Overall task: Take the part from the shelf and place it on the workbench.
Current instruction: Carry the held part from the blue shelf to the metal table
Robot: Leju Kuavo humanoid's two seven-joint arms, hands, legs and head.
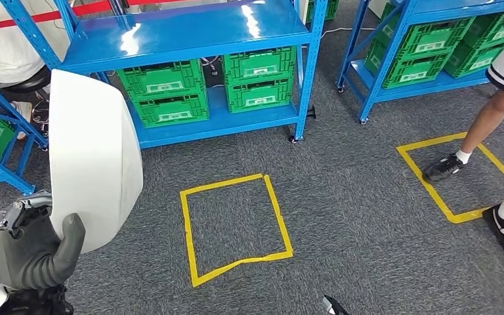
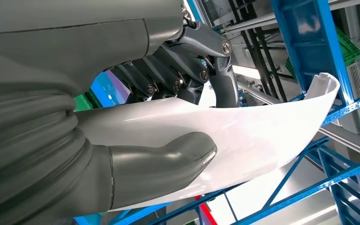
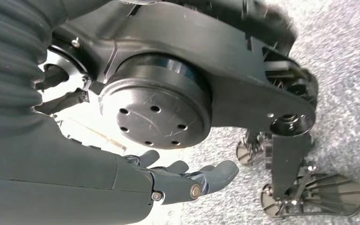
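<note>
left hand (image 1: 36,252) grips one white part (image 1: 92,157); green crates (image 1: 164,80) shelved.

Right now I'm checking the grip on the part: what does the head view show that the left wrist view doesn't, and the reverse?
Head view alone: yellow tape squares on grey carpet, green crates on the blue shelf, and a person's legs at right. Left wrist view alone: the dark fingers pressed on the panel's far face. Both: the white part held by the left hand, thumb across its near face.
</note>
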